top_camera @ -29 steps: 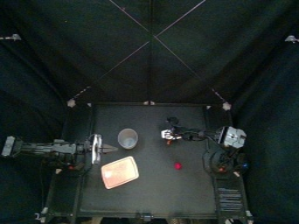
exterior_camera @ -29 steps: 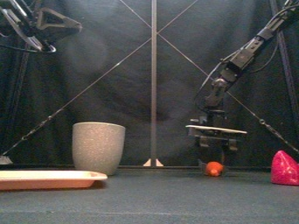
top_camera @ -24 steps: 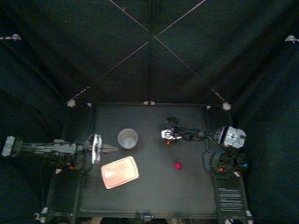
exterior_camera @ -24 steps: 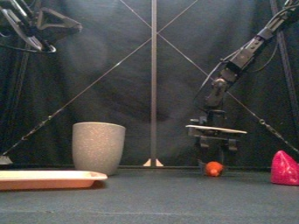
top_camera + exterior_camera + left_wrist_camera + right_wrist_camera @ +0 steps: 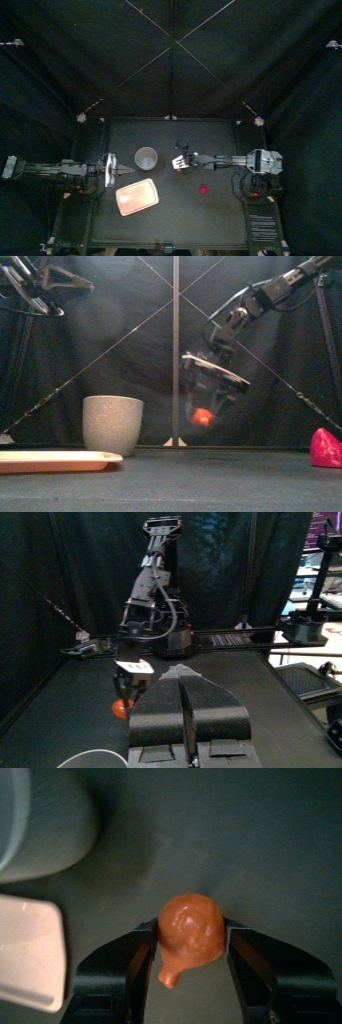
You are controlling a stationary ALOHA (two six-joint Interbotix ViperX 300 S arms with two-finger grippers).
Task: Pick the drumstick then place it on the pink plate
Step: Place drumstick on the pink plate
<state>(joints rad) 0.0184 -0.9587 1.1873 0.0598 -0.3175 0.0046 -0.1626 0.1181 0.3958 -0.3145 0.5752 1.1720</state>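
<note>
The orange drumstick point(image 5: 203, 416) hangs in the air, well above the table, with my right gripper point(image 5: 207, 406) shut on it. In the right wrist view the drumstick point(image 5: 190, 933) sits between both jaws, thin end toward the camera. From above, the right gripper point(image 5: 178, 158) is just right of the grey cup point(image 5: 146, 157). The pink plate point(image 5: 138, 197) lies flat in front of the cup, below and to the left of the drumstick. My left gripper point(image 5: 110, 172) rests at the table's left side, shut with nothing in it, and its view also shows the drumstick point(image 5: 122, 708).
The tall grey speckled cup point(image 5: 112, 424) stands upright just behind the plate point(image 5: 54, 460). A small red-pink toy point(image 5: 203, 188) lies on the table right of the plate, seen at the far right from the front point(image 5: 325, 448).
The right gripper has lifted the drumstick off the table and carried it left, toward the cup and plate. The left arm has not moved.
</note>
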